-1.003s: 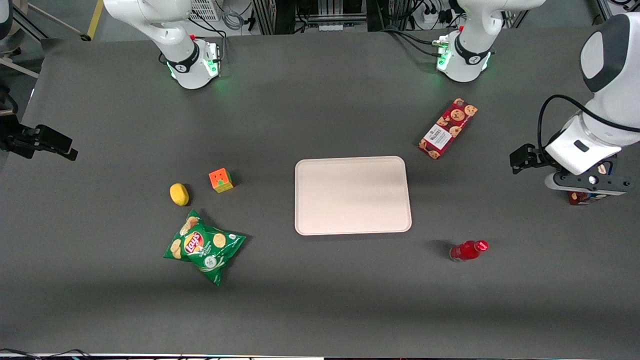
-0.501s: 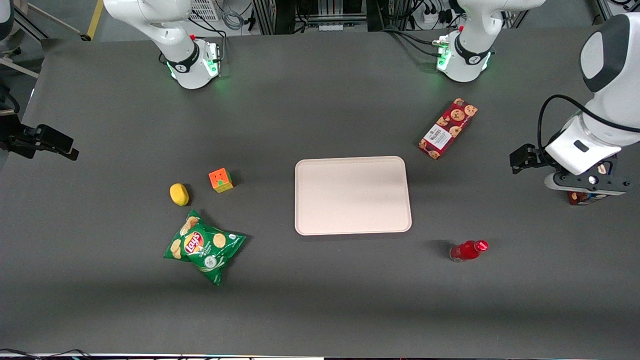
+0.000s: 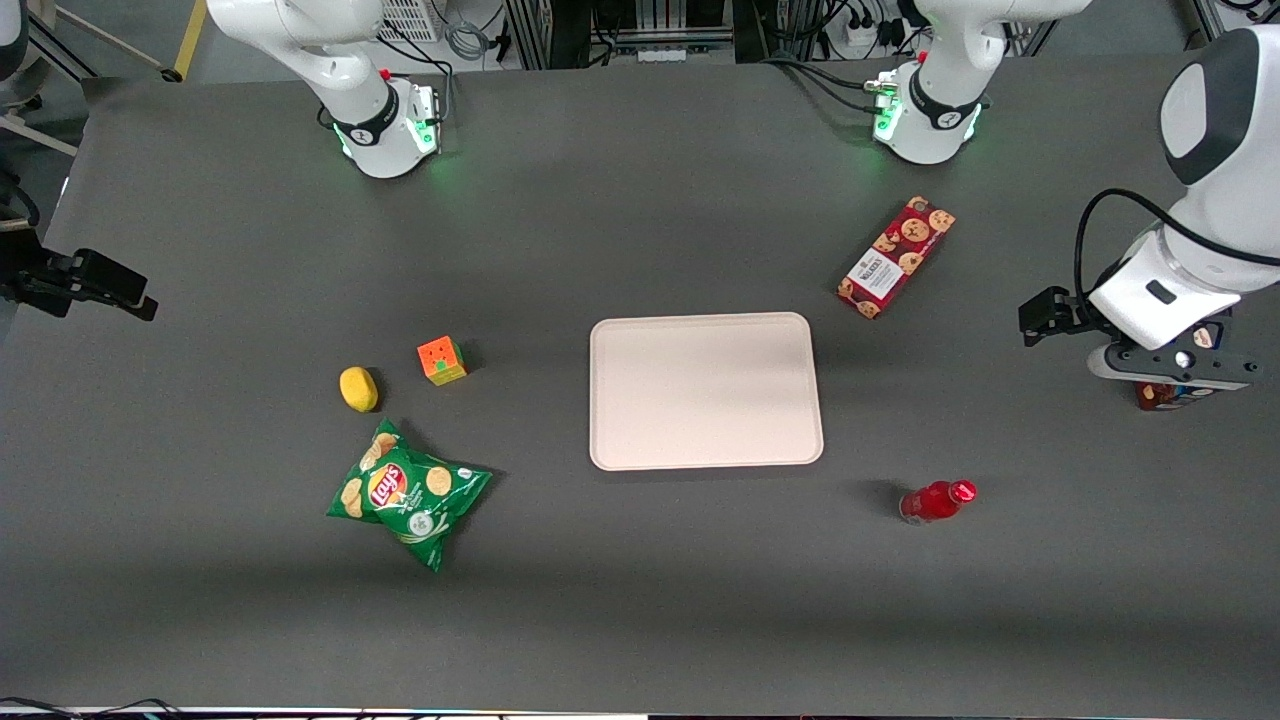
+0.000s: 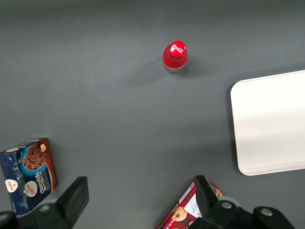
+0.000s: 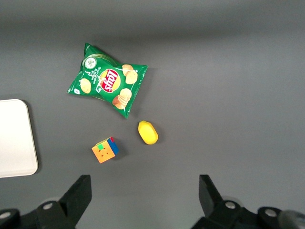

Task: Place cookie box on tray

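Front view: the tray (image 3: 705, 390) lies flat near the middle of the table (image 3: 620, 620), with nothing on it. The left arm's gripper (image 3: 1168, 368) hangs toward the working arm's end of the table, well apart from the tray. Just under it a sliver of the cookie box (image 3: 1165, 396) shows, mostly hidden by the gripper. A red box (image 3: 896, 257) printed with cookies lies farther from the camera than the tray, between tray and arm base. A red bottle (image 3: 937, 501) stands nearer the camera than the tray. Toward the parked arm's end lie a cube (image 3: 442, 360), a lemon (image 3: 358, 388) and a green chip bag (image 3: 408, 493), the bag nearest the camera

Left wrist view: the gripper (image 4: 138, 198) is spread wide, its two fingers (image 4: 74, 198) well apart and holding nothing. The cookie box (image 4: 27, 174) lies on the table just beside one finger, outside the gap, not gripped. An end of the red box (image 4: 188, 212) shows by the second finger. The bottle (image 4: 175, 56) stands upright, its cap toward the camera. One edge of the tray (image 4: 269, 121) is in view, bare

Right wrist view: the chip bag (image 5: 107, 85), the lemon (image 5: 148, 132) and the cube (image 5: 105, 150) lie close together, and a corner of the tray (image 5: 16, 138) shows nearby
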